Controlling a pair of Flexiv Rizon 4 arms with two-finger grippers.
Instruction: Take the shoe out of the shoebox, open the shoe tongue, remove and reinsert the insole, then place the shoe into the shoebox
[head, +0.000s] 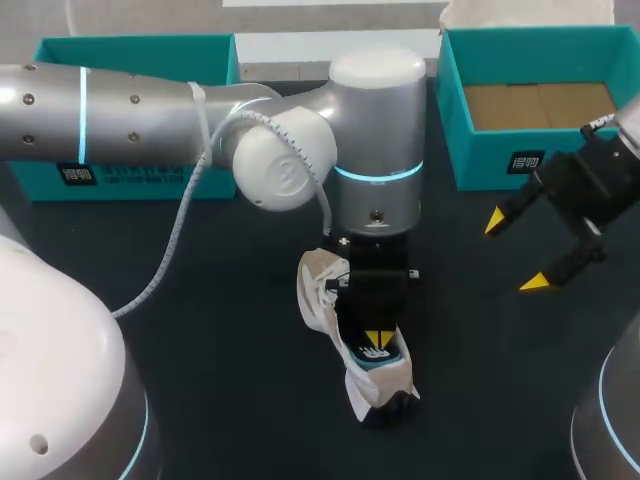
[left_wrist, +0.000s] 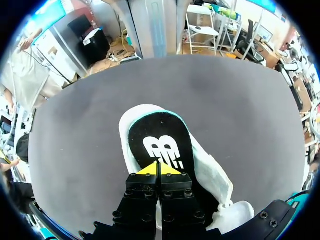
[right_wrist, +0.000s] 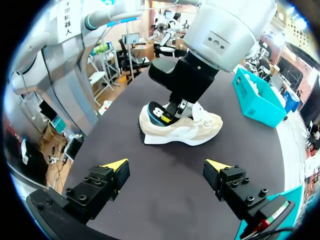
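— What does the dark surface (head: 220, 400) carry?
— My left arm (head: 120, 110) comes in from nine o'clock and ends over the middle. The teal shoebox (head: 480, 160) stands at two o'clock, brown card lining its floor. A second teal box (head: 130, 50) stands at ten o'clock.
— And the sneaker (head: 318, 295)?
— Cream, upright on its sole at the centre, outside the shoebox, heel toward five o'clock.
— The tools?
— The right tool (head: 515, 252) hangs at three o'clock, fingers wide apart, gripping nothing. The left tool (left_wrist: 159, 169) has its yellow tips pressed together over the black insole (left_wrist: 160, 135) at the sneaker's heel opening.
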